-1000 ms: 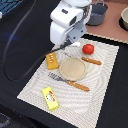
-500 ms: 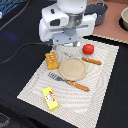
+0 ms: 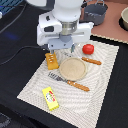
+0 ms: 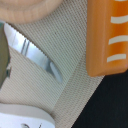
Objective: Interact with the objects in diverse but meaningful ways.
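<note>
The exterior view is evenly and brightly lit, with soft short shadows beside the orange ridged block (image 3: 51, 60) and the red ball (image 3: 88, 48). It is low in resolution and slightly soft throughout, and the dark desk (image 3: 20, 40) swallows detail. The wrist view is only slightly soft from being so close; a pale glare streaks the knife blade (image 4: 35, 55).
</note>
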